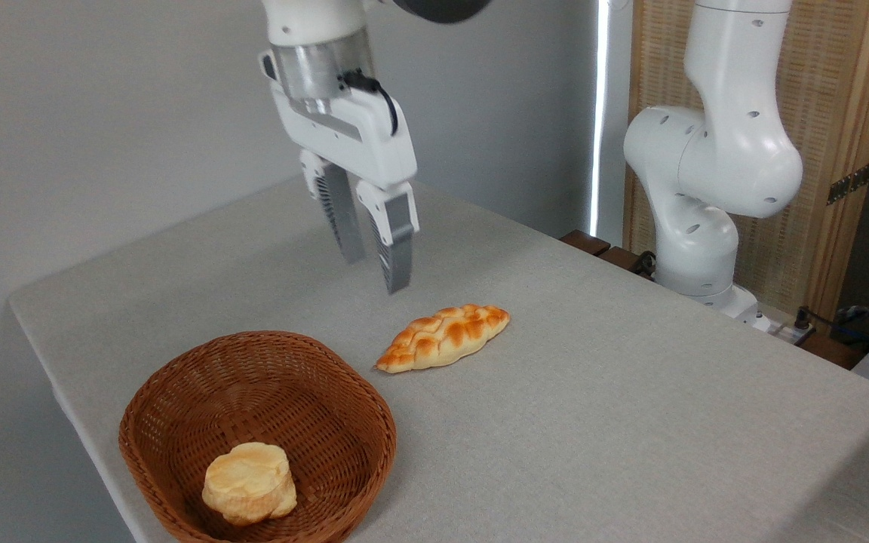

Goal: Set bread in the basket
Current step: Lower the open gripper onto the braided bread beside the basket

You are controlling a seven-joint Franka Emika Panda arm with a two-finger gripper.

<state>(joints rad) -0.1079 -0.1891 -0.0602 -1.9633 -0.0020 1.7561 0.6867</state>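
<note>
The bread point(443, 337), a golden-orange braided loaf with pointed ends, lies on the grey table to the right of the basket. The basket point(178, 396) is brown woven wicker and sits at the table's front left; a round pale-yellow bun point(250, 483) rests inside it. My gripper point(376, 273) hangs open in the air above the table, just behind and slightly left of the bread, fingers pointing down with nothing between them.
The grey table point(593, 422) has its left edge close beside the basket. The white robot base point(706, 219) stands at the back right, in front of a wooden screen. Cables lie at the far right.
</note>
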